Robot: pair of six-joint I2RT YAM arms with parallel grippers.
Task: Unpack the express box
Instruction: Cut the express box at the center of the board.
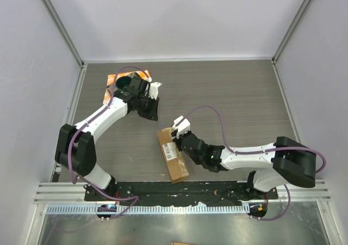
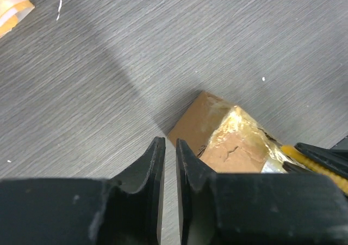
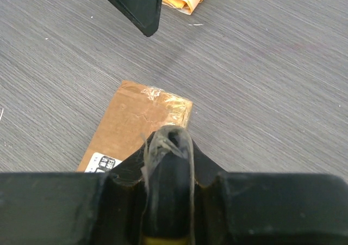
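The right gripper (image 3: 168, 147) is clamped on a black-and-yellow tool (image 3: 169, 171) with clear tape strands clinging to its tip. The express box (image 3: 136, 120) lies just beneath and ahead of it. Past the box's far end hangs the left gripper (image 2: 169, 147), its jaws a narrow, empty slit. Nothing pins the box, so a tool stroke could drag it or snag the tape.

Left arm (image 1: 100, 120) bends up from its base and reaches far and rightward; the left gripper (image 2: 169, 149) points down, fingers a narrow slit apart, empty. Right arm (image 1: 244, 157) stretches low to the left, right gripper (image 3: 168, 147) clamped on a dark tool (image 3: 169, 171)
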